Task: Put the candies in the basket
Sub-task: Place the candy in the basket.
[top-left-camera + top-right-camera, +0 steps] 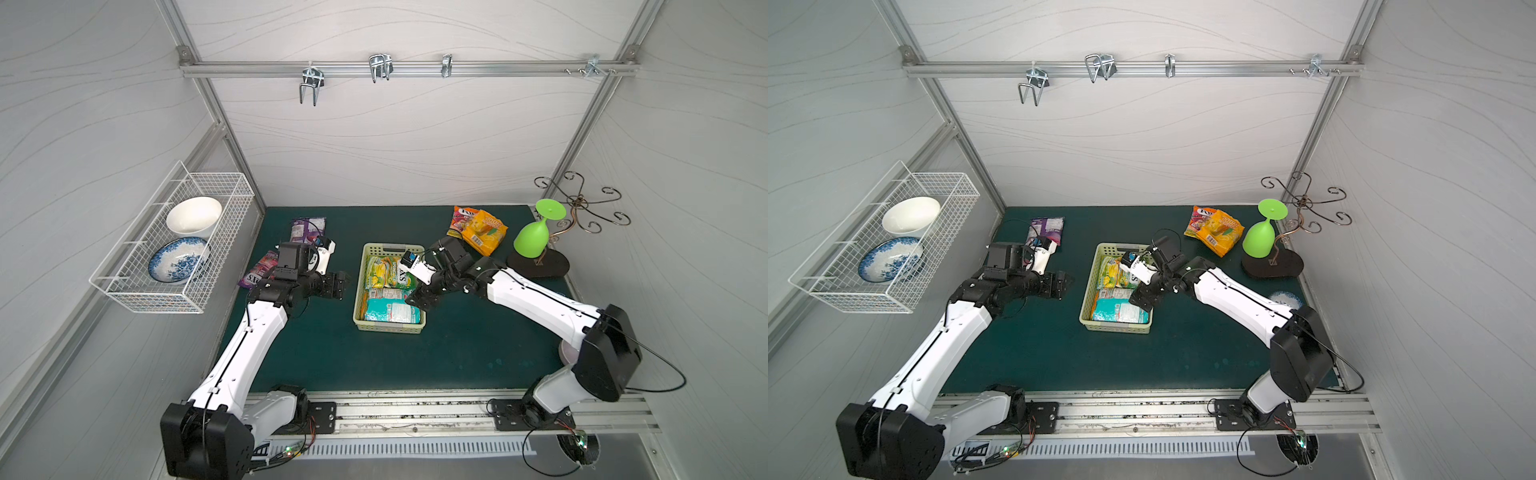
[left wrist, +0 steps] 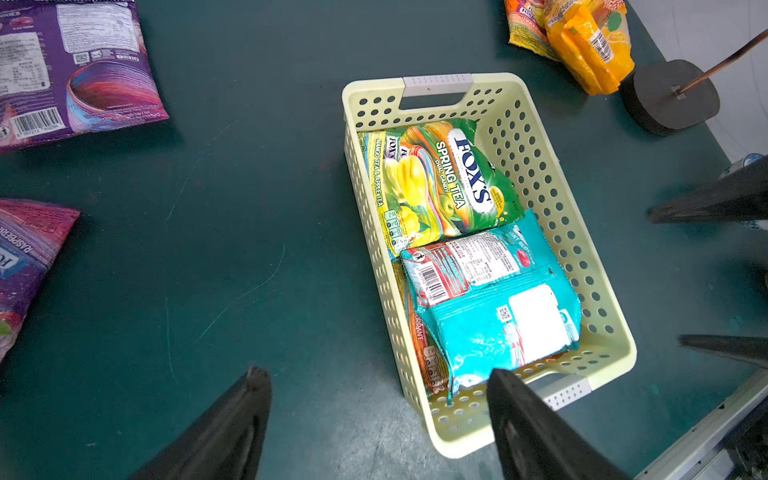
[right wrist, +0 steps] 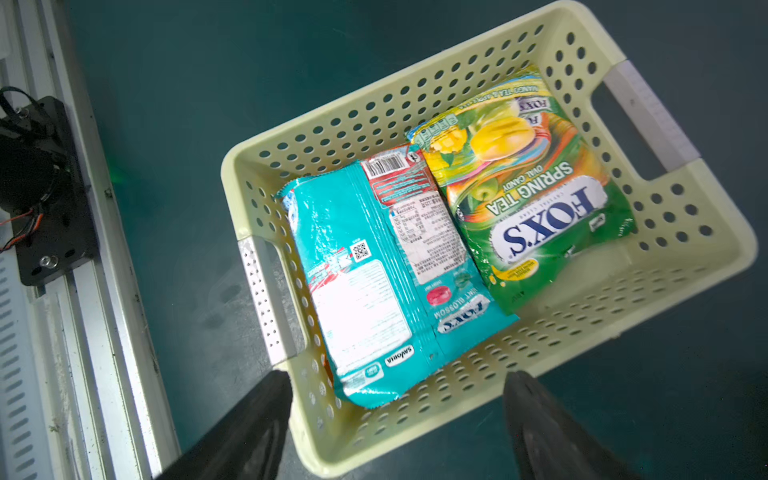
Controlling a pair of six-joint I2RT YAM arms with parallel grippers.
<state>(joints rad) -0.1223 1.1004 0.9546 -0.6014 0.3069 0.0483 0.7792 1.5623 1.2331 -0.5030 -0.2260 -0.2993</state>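
The pale yellow-green basket (image 1: 384,249) (image 1: 1117,248) stands mid-mat. In it lie a green-yellow FOX'S candy bag (image 2: 440,178) (image 3: 528,187) and a teal one (image 2: 490,299) (image 3: 365,270), with an orange bag edge (image 2: 419,345) under the teal. On the mat outside lie a purple bag (image 1: 307,228), a pink-purple bag (image 1: 259,272), and an orange bag (image 1: 484,230) overlapping a pink-orange one (image 1: 459,218). My left gripper (image 1: 337,286) (image 2: 378,371) is open and empty just left of the basket. My right gripper (image 1: 419,305) (image 3: 399,374) hangs open and empty over the basket's near right corner.
A white wire basket (image 1: 174,245) with two bowls hangs on the left wall. An upturned green goblet (image 1: 536,232) rests on a metal hook stand with a dark base (image 1: 540,264) at the back right. An aluminium rail (image 1: 415,415) runs along the mat's front edge.
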